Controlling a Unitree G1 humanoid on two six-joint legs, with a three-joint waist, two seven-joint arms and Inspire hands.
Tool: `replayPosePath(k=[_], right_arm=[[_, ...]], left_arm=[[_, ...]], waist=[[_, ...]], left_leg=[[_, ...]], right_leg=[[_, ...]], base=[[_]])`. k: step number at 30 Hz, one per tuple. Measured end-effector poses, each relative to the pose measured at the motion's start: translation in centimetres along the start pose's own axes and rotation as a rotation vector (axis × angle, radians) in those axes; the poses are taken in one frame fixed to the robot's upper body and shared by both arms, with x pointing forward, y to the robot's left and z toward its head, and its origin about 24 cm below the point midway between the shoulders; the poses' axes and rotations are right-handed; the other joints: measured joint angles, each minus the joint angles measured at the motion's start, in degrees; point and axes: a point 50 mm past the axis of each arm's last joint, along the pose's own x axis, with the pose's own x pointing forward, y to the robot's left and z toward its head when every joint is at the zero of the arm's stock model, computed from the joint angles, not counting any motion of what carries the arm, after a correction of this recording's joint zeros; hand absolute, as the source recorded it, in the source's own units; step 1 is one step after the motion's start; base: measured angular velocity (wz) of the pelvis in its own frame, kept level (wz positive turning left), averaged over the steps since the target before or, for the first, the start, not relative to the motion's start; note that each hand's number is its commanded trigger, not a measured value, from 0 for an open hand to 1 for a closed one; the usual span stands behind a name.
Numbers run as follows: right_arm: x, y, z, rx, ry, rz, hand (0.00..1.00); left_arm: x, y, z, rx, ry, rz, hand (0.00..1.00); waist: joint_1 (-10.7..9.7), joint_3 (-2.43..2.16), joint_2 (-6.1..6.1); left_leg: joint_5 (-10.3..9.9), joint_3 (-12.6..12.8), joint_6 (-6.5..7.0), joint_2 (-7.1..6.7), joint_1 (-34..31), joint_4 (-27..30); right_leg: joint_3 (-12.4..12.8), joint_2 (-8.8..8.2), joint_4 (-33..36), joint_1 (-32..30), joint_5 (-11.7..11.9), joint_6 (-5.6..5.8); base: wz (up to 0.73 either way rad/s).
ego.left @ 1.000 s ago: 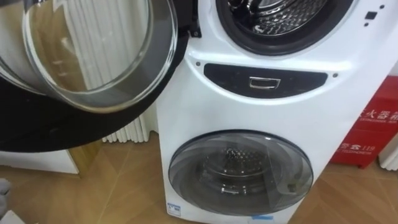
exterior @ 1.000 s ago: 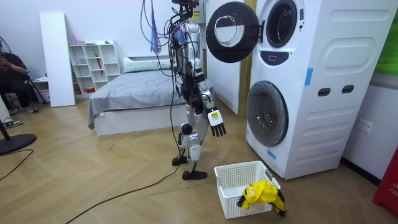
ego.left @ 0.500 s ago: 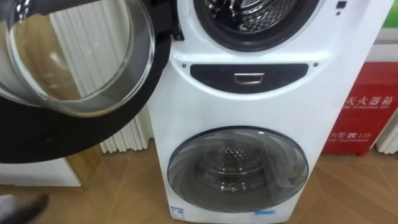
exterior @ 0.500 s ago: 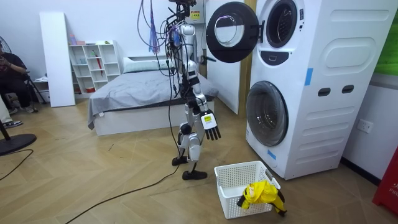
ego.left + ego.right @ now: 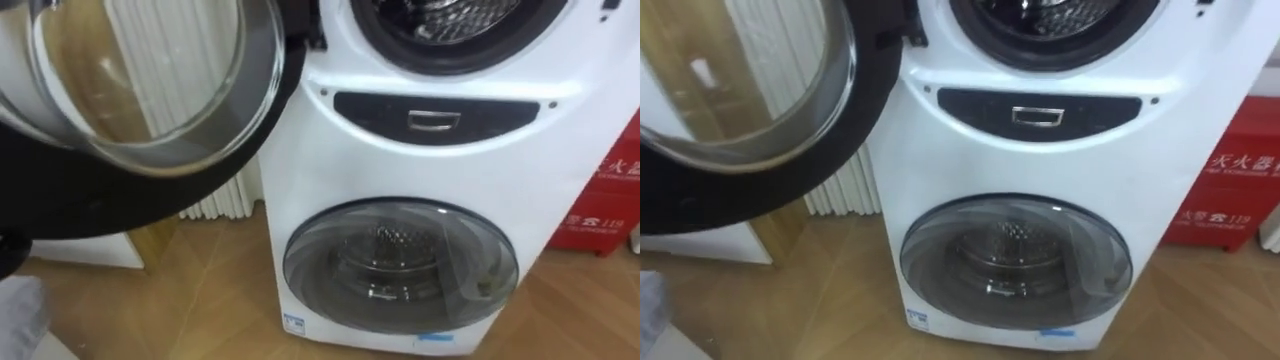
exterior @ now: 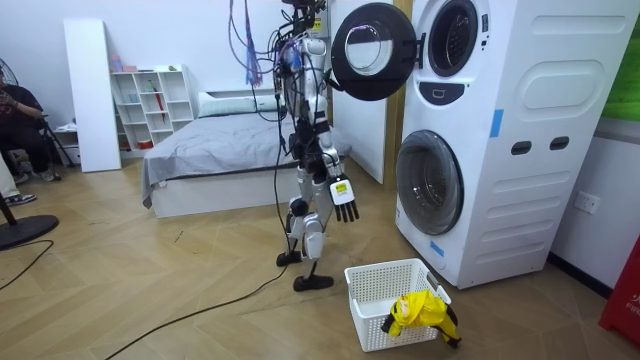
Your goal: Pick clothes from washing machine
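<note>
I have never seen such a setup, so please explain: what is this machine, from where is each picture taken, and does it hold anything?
It is a walking robot with two arms and hands. Two pictures come from cameras in its head, looking at a stacked washing machine: upper door open, lower door closed. The third is from a camera in the room. There its right hand hangs open and empty. A white basket on the floor holds a yellow cloth.

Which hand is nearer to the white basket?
Right. The right hand hangs open, up and to the room view's left of the basket; the left hand is beyond the body.
</note>
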Motion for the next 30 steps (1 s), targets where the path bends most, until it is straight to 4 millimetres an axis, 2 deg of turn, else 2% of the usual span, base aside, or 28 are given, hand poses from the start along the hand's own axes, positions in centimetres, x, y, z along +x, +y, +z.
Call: replayPosePath(k=[2,4,5,8,11,13,15,19,21,24,27,30], right_arm=[[0.0,0.1,-0.2,0.011,0.007,0.003,0.00],[0.1,0.2,0.1,0.008,0.006,0.006,0.00],[0.1,0.3,0.2,0.003,0.007,0.008,0.00],[0.3,1.0,1.3,-0.048,-0.015,0.029,0.00],[0.3,1.3,1.6,-0.075,-0.017,0.037,0.00],[0.3,1.2,1.6,-0.092,-0.013,0.037,0.00],[0.4,1.4,1.9,-0.111,-0.014,0.052,0.00],[0.4,1.6,2.1,-0.119,-0.019,0.068,0.00],[0.4,1.7,2.1,-0.119,-0.020,0.073,0.00],[0.4,1.9,2.1,-0.122,-0.024,0.082,0.00],[0.4,2.0,2.3,-0.134,-0.034,0.085,0.00],[0.4,2.1,2.6,-0.142,-0.041,0.089,0.00]], left_arm=[[-0.3,-0.4,0.7,0.042,-0.041,-0.023,0.00],[-0.7,-0.8,1.3,0.073,-0.073,-0.055,0.00],[-0.9,-1.0,1.5,0.076,-0.080,-0.070,0.00],[-2.3,-1.6,2.6,0.094,-0.117,-0.091,0.00],[-3.6,-3.0,3.4,0.074,-0.138,-0.153,0.00],[-4.5,-4.0,3.7,0.056,-0.144,-0.206,0.00],[-5.5,-5.0,3.9,0.038,-0.141,-0.254,0.00],[-6.4,-5.5,3.6,0.035,-0.124,-0.307,0.00],[-6.9,-5.9,3.6,0.033,-0.124,-0.345,0.00],[-7.9,-6.2,3.3,0.039,-0.129,-0.394,0.00],[-9.5,-6.7,2.8,0.045,-0.116,-0.470,0.00],[-11.3,-7.2,2.1,0.045,-0.083,-0.572,0.00]], waist=[[-0.51,0.08,-0.11],[-1.01,0.31,-0.13],[-1.17,0.45,-0.13],[-1.29,0.84,-0.54],[-1.37,0.91,-0.98],[-1.39,0.79,-1.23],[-1.38,0.76,-1.40],[-1.37,0.71,-1.79],[-1.36,0.75,-2.34],[-1.37,0.73,-3.00],[-1.37,0.67,-3.24],[-1.37,0.69,-3.24]], left_leg=[[0.15,-1.42,0.21,-0.19,-0.38,-0.03],[0.27,-2.49,0.36,-0.51,-0.42,-0.06],[0.38,-2.46,0.47,-0.64,-0.46,-0.07],[0.62,-2.56,0.87,-1.08,-0.98,-0.14],[1.30,-2.26,1.52,-1.78,-1.53,-0.41],[1.71,-0.98,1.79,-2.09,-1.64,-0.80],[1.96,1.32,2.19,-2.30,-1.66,-0.80],[2.22,4.25,2.63,-2.87,-1.47,-0.80],[2.38,6.42,2.91,-2.96,-1.48,-0.84],[2.53,9.11,3.19,-2.94,-1.46,-1.02],[2.83,10.44,3.71,-2.94,-1.45,-1.15],[3.15,11.63,4.09,-2.81,-1.41,-1.99]], right_leg=[[0.05,-0.20,-0.23,0.36,0.00,0.00],[1.21,-0.39,-0.65,0.94,0.02,0.00],[2.14,-0.51,-0.60,0.96,0.01,0.00],[2.46,-1.07,-0.61,0.98,0.02,0.02],[2.84,-1.95,-0.58,1.13,0.10,0.20],[3.56,-2.40,-0.51,1.19,0.33,0.58],[3.96,-2.84,-0.03,1.18,0.39,0.71],[4.79,-3.73,0.33,1.16,0.33,0.89],[4.77,-4.26,0.29,1.17,0.72,1.79],[4.84,-4.48,0.30,1.02,0.90,2.09],[4.85,-4.60,0.44,0.78,1.38,2.85],[4.78,-4.51,0.52,0.45,1.94,2.98]], base=[[0.49],[0.47],[0.28],[0.30],[0.45],[0.42],[0.19],[-0.05],[-0.05],[-0.09],[-0.07],[-0.16]])
